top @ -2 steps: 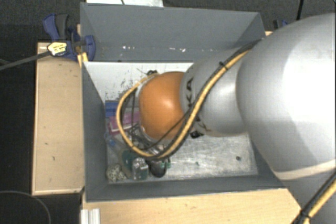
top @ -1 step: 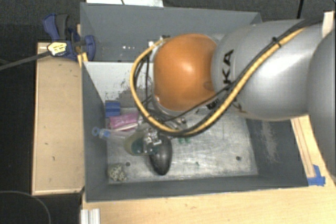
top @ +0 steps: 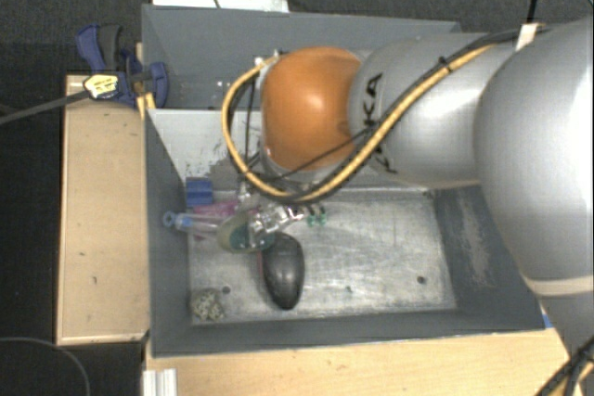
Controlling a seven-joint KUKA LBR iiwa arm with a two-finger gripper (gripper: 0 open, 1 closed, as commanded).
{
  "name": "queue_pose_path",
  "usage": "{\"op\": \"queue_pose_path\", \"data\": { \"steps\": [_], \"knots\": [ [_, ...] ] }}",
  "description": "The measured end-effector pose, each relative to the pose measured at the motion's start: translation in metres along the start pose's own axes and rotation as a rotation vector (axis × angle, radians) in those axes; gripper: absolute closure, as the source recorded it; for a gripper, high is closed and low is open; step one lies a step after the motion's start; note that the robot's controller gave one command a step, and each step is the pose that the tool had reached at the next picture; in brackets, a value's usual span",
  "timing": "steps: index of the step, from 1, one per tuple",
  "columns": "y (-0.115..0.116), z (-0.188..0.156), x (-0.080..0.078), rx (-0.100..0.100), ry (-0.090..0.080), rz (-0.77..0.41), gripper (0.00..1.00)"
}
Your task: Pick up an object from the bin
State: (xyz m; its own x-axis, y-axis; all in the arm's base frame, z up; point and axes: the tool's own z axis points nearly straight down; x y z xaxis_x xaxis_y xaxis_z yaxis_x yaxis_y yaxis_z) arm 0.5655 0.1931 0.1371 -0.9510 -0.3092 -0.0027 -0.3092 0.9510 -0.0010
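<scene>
Fingers (top: 278, 219), gap hidden under the orange cover (top: 306, 107) so I cannot tell, crowd a teal lump (top: 238, 238), pink tube (top: 198, 221) and blue block (top: 198, 193); black mouse (top: 283, 274) just beside.

light even, moderately bright, from above: broad soft sheen along the silver arm (top: 436, 116) at the right of the frame, a duller highlight on the crown of its orange cover (top: 311, 102). the arm throws a soft-edged shadow over the upper part of the bin (top: 371, 241) floor, darkest at centre under the cover; lower floor and left wall read pale, no hard glare. the dark rounded mouse-shaped thing (top: 283, 272) at lower centre carries a faint gleam on its back, and the ground outside the bin at upper left is dim.
</scene>
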Motion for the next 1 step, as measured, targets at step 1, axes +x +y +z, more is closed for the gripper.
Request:
{"op": "queue_pose_path", "data": {
  "steps": [1],
  "knots": [
    [0.0056,-0.1100,0.0035,-0.001,-0.008,-0.027,1.00]
  ]
}}
